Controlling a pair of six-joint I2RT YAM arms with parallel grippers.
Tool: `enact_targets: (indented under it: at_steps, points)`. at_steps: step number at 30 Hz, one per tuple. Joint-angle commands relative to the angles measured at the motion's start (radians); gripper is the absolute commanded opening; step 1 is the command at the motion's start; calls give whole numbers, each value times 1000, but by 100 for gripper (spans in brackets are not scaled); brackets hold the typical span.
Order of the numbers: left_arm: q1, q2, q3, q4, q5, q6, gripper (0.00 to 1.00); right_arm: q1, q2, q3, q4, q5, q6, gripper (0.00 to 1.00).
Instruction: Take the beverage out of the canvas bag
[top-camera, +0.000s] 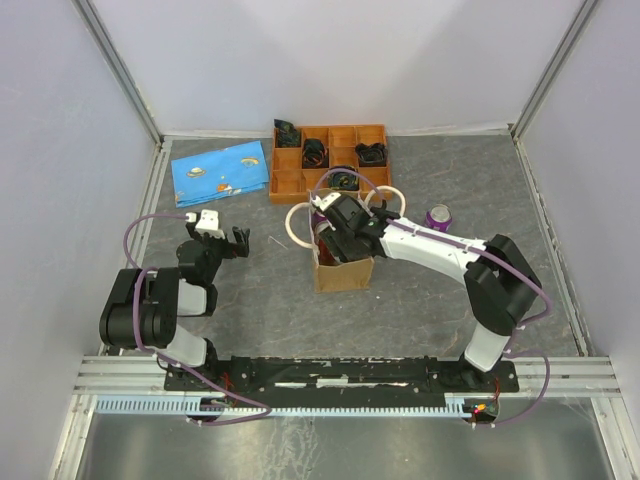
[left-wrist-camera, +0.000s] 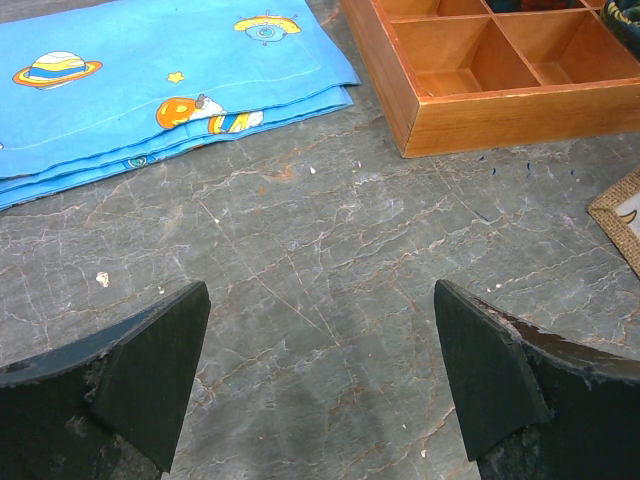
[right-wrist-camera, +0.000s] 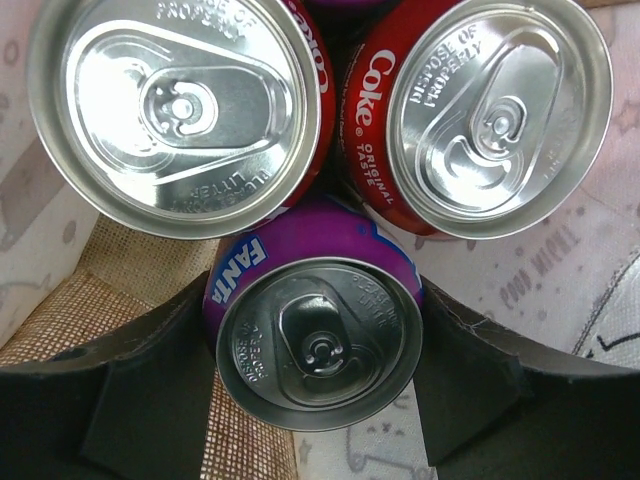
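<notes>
We are viewing the right gripper (right-wrist-camera: 318, 375) reaching down into the canvas bag (top-camera: 345, 273), its fingers partly closed and pressing both sides of the purple Fanta can (right-wrist-camera: 318, 335), which is standing inside the bag beside two Coke cans (right-wrist-camera: 175, 100). The left gripper (left-wrist-camera: 320, 380) is hanging wide open and empty, left of the bag.

Bright, even light; soft shadows, sharp focus.
</notes>
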Motion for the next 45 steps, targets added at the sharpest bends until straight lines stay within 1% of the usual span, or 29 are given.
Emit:
enact_targets:
  at_steps: [1, 5, 12, 20, 23, 27, 31, 33, 36, 40, 42, 45]
  points:
    - [6, -3, -3, 56, 12, 49, 99, 5, 5, 54, -43, 38, -11, 0]
    - [5, -4, -3, 57, 13, 49, 99, 5, -36, 89, -45, 56, -33, 0]
    - [6, -4, -3, 56, 12, 48, 99, 5, -190, 179, -2, 91, -87, 0]
    - [6, -3, -3, 57, 12, 49, 99, 5, -430, 172, 137, 178, -136, 0]
    - [5, -4, -3, 56, 12, 49, 99, 5, -519, 144, 215, 269, -163, 0]
    - [6, -3, -3, 56, 13, 49, 99, 3, -613, 79, 324, 470, -225, 0]
    - [6, -4, -3, 56, 12, 49, 99, -17, -648, 49, 378, 649, -280, 0]
    - [6, -4, -3, 56, 14, 49, 99, -66, -650, 43, 371, 691, -276, 0]
    - [5, -4, -3, 56, 12, 49, 99, -177, -642, 39, 303, 664, -195, 0]
    - [6, -4, -3, 56, 13, 48, 99, -310, -589, 39, 200, 558, -82, 0]
    - [5, -4, -3, 56, 13, 49, 99, -336, -549, 43, 169, 483, -53, 0]
    - [6, -4, -3, 56, 13, 49, 99, -349, -482, 54, 134, 417, -24, 0]
